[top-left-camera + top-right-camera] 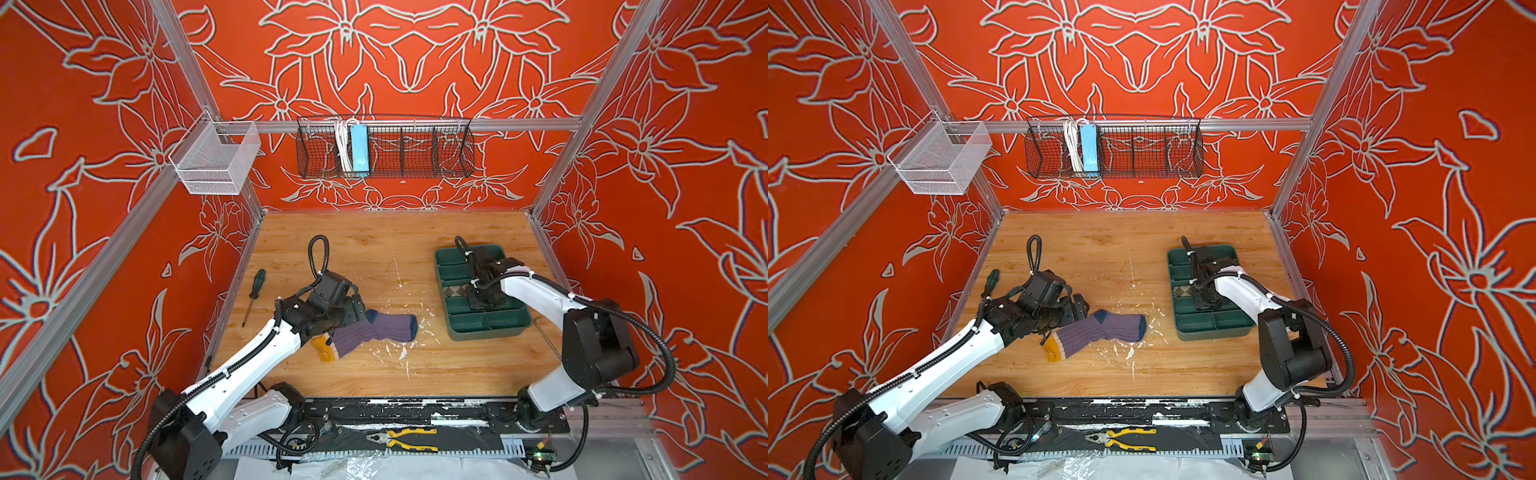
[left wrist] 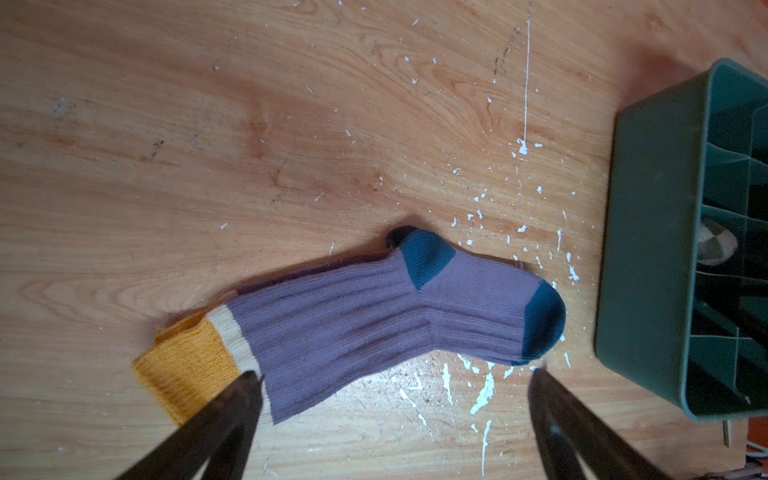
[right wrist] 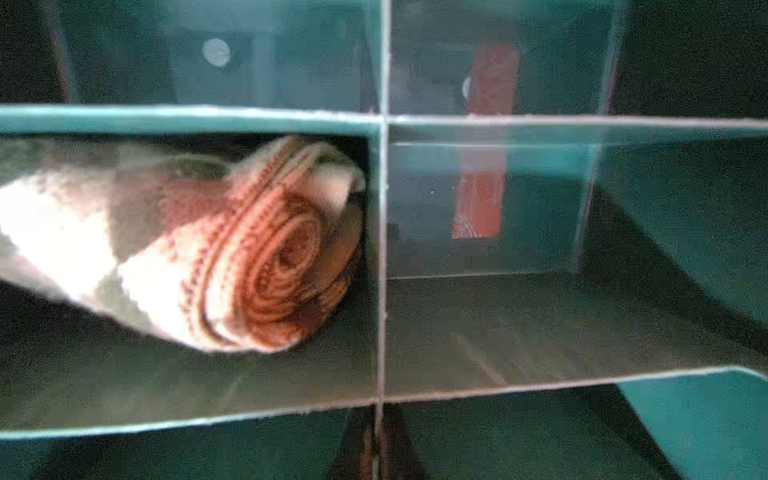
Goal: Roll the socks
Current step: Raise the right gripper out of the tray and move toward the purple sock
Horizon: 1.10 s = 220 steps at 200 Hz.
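1. Socks: ribbed purple fabric sock (image 2: 353, 324), mustard-yellow end, teal heel, flat between the left jaws; beige brown-argyle sock (image 3: 257, 257), rolled, in green plastic divided tray (image 2: 648, 249), beside the right jaws.
2. Next, likely: pinch yellow end squarely, roll tightly, evenly.
3. Left gripper (image 2: 392, 378): spread wide, holding nothing. Right gripper (image 1: 478, 300): closed, nothing visibly held.

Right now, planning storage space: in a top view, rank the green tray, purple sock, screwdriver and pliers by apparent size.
1. green tray
2. purple sock
3. pliers and screwdriver: similar length, but the pliers lie nearer the camera, so I leave these two unranked.
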Each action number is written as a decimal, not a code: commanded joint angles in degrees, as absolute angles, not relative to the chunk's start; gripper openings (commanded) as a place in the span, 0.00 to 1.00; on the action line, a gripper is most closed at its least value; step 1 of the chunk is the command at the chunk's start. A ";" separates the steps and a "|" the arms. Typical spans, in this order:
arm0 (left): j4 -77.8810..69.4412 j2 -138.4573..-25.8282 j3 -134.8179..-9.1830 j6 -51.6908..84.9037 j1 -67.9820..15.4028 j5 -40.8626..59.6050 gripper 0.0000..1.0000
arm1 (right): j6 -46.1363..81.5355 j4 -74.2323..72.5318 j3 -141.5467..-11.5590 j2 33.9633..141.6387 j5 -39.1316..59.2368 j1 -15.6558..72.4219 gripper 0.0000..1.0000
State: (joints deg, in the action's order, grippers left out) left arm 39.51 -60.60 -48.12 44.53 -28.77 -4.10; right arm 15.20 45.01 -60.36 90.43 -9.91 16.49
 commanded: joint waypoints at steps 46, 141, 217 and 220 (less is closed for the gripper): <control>39.20 -61.54 -49.37 41.95 -25.49 -1.58 0.97 | 12.15 46.47 -61.15 89.98 -13.49 10.14 0.00; 44.49 -62.47 -51.13 45.15 -24.09 -3.78 0.97 | 11.36 51.19 -69.26 79.13 -3.01 11.01 0.44; 46.71 -57.05 -51.14 43.59 -23.74 -5.00 0.97 | 21.68 43.50 -66.84 62.91 18.22 15.71 0.44; 46.71 -57.04 -51.30 43.59 -23.73 -4.82 0.97 | 21.93 43.46 -66.86 62.83 18.39 16.39 0.44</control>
